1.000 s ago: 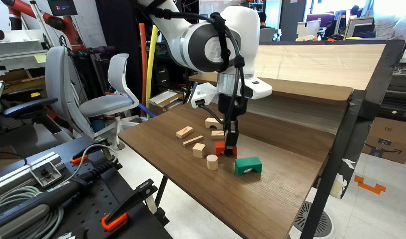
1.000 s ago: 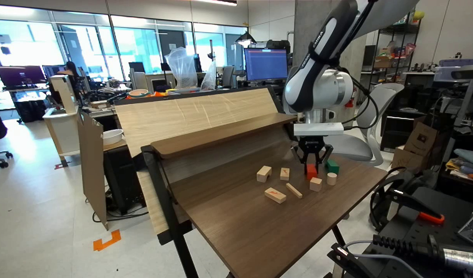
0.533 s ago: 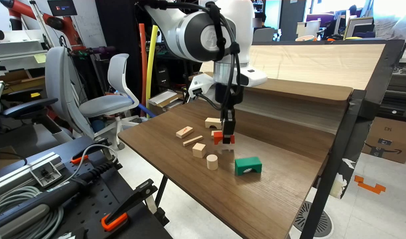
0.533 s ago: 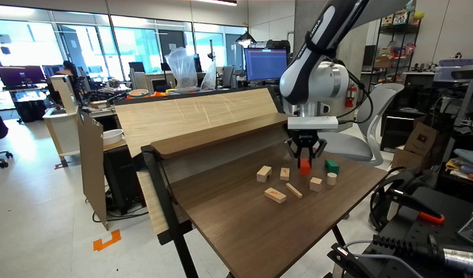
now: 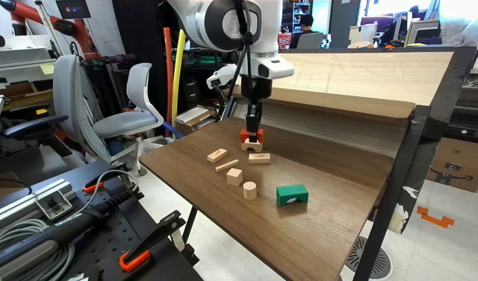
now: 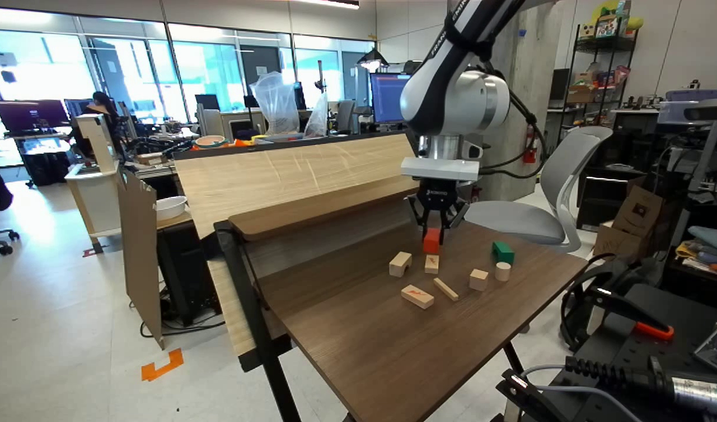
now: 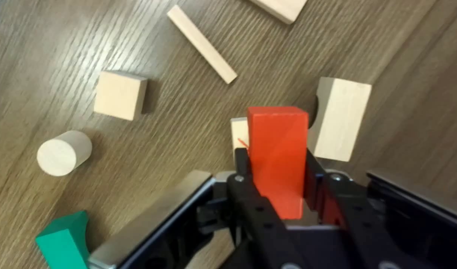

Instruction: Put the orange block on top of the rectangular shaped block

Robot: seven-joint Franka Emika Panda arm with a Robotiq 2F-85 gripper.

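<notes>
Orange block (image 7: 277,149): pinched in the jaws of the gripper (image 6: 433,238), clear of the table (image 5: 321,230).
Under it in the wrist view: red-marked rectangular block (image 5: 258,159), partly covered.
Standing close by: wooden arch (image 7: 342,119).
Farther off: second rectangular block (image 5: 217,155), thin stick (image 7: 202,44), cube (image 7: 118,95), cylinder (image 7: 56,157).
Near the cylinder: green arch (image 5: 292,192).
</notes>
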